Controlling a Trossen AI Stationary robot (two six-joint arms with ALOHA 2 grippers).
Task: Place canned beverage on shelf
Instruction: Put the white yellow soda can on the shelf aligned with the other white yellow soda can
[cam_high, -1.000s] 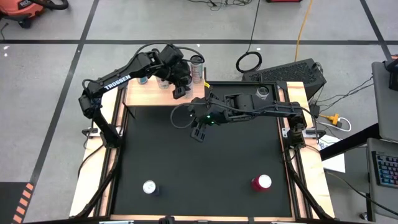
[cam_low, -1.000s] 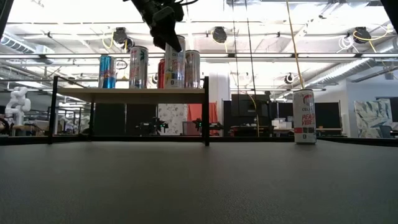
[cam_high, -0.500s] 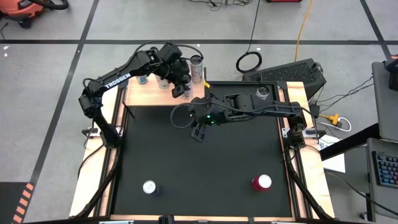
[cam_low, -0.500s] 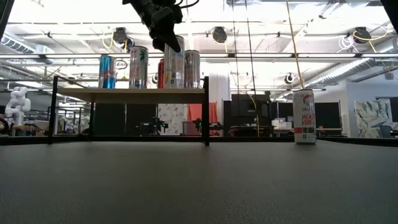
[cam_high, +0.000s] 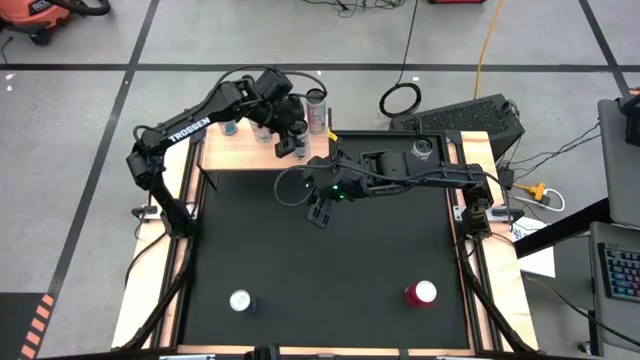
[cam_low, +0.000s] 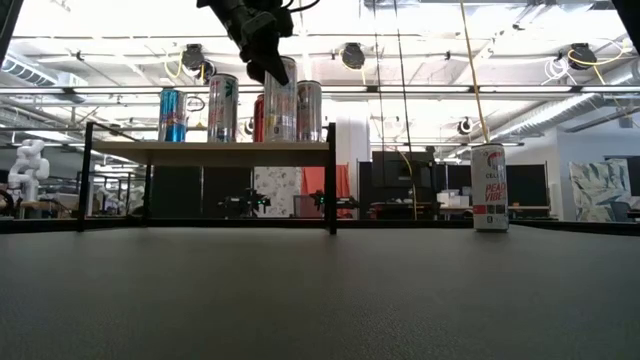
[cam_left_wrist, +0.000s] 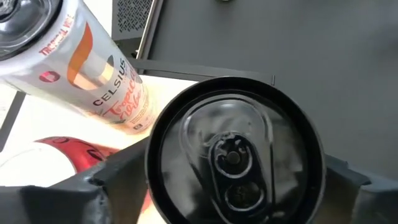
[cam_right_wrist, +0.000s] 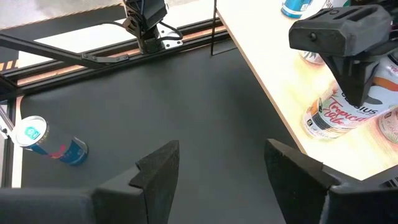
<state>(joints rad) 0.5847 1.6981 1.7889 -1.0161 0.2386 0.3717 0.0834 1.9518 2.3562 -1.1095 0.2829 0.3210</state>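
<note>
The shelf (cam_low: 210, 148) stands at the table's far left and carries several upright cans. My left gripper (cam_high: 291, 150) reaches down over its right part, open. Its fingers (cam_left_wrist: 118, 180) stand on either side of the top of a silver can (cam_left_wrist: 235, 158) that rests by its base on the shelf board (cam_right_wrist: 280, 93). In the low view the gripper (cam_low: 268, 68) covers that can's (cam_low: 281, 112) upper part. My right gripper (cam_right_wrist: 221, 168) hovers open above the mat near the table's middle (cam_high: 320, 212), with nothing between its fingers. My left gripper comes at the silver can slanting down from above, its fingers beside the can's top rim (cam_left_wrist: 155, 155). The can stands upright on the shelf. I cannot tell whether the fingers touch it.
A Celsius can (cam_left_wrist: 93, 68) and a red can (cam_left_wrist: 68, 152) stand close beside the silver one, a blue can (cam_low: 172, 115) at the shelf's left end. On the mat, one can (cam_high: 240, 300) stands near left, another (cam_high: 420, 293) near right.
My left gripper has opened a little around the silver can and stays over the shelf. The can stands where it was.
</note>
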